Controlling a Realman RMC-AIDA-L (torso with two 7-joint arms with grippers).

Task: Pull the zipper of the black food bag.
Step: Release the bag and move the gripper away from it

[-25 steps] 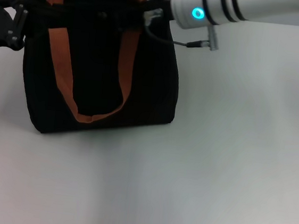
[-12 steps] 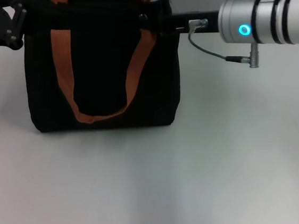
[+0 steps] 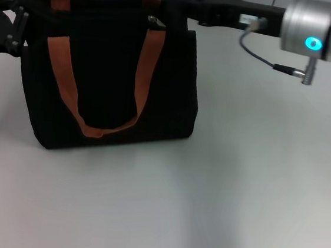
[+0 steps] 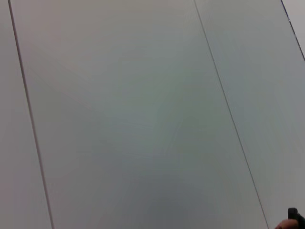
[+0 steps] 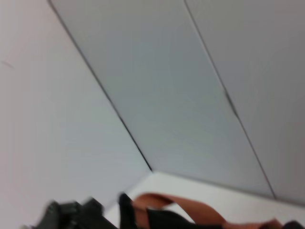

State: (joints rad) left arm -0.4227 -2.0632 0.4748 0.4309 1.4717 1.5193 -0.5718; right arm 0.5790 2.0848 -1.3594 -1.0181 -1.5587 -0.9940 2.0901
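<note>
Head looks down; wrist cameras face walls.

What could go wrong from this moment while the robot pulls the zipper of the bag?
The right gripper moves away from the top right corner of the black food bag, which looks soft, so the bag may tilt or slide. The left gripper grips the left edge, perhaps too weakly. The grip on the zipper is not visible.

Lab-like: bare white table (panelled walls)
</note>
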